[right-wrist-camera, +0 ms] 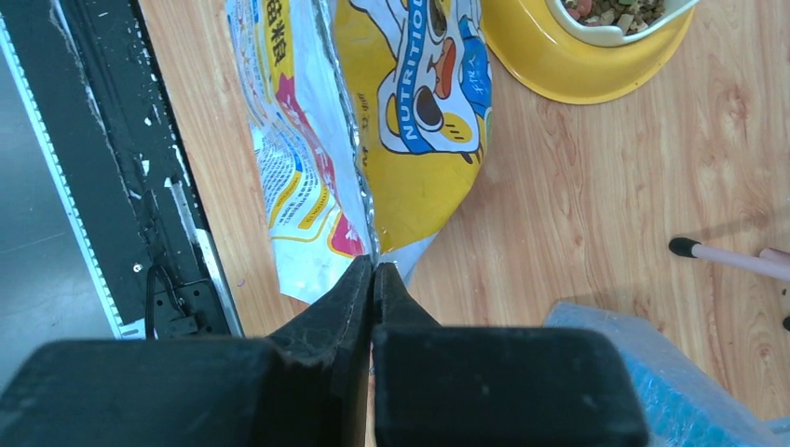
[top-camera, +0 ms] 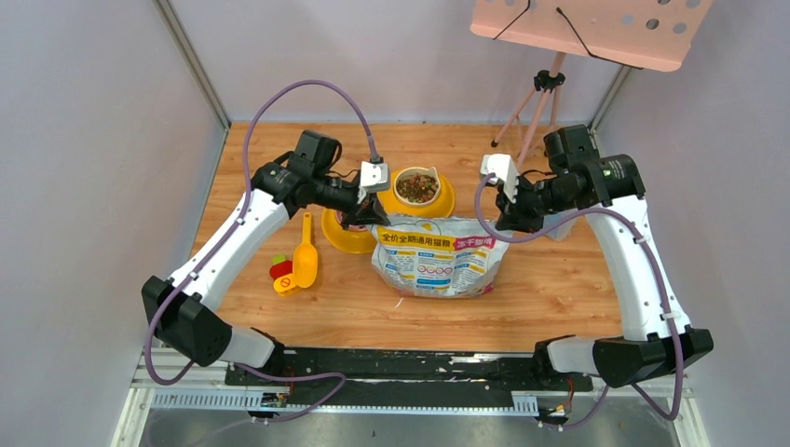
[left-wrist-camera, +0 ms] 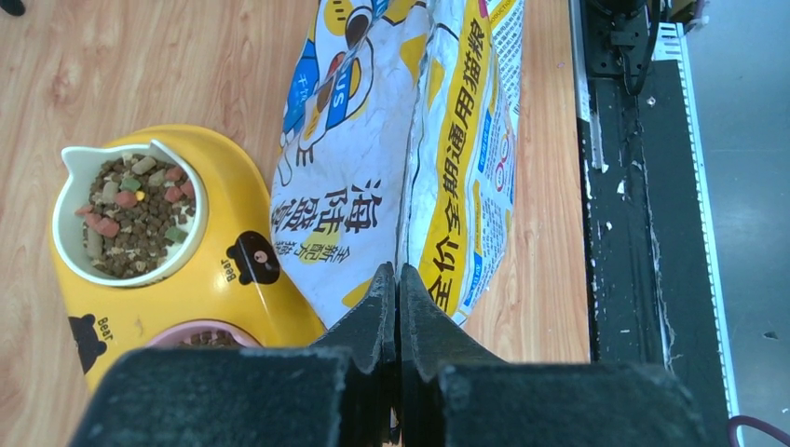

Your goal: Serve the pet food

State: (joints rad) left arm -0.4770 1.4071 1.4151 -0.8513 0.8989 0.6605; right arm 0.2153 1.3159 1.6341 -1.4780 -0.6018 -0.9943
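The pet food (top-camera: 416, 186) is brown mixed kibble filling a white bowl on a yellow stand (top-camera: 438, 203) at the back centre. It also shows in the left wrist view (left-wrist-camera: 135, 214), where more kibble lies in a pink bowl (left-wrist-camera: 205, 337). The printed foil bag (top-camera: 438, 261) stands in front of the stand. My left gripper (top-camera: 368, 216) is shut on the bag's top left edge (left-wrist-camera: 398, 270). My right gripper (top-camera: 508, 219) is shut on the bag's top right edge (right-wrist-camera: 374, 267). The bag's inside is hidden.
A yellow scoop (top-camera: 305, 256) lies left of the bag beside small red and green pieces (top-camera: 279, 268). A tripod (top-camera: 536, 102) stands at the back right. A clear plastic container with something blue inside stands by the right gripper. The black rail (top-camera: 410, 363) runs along the near edge.
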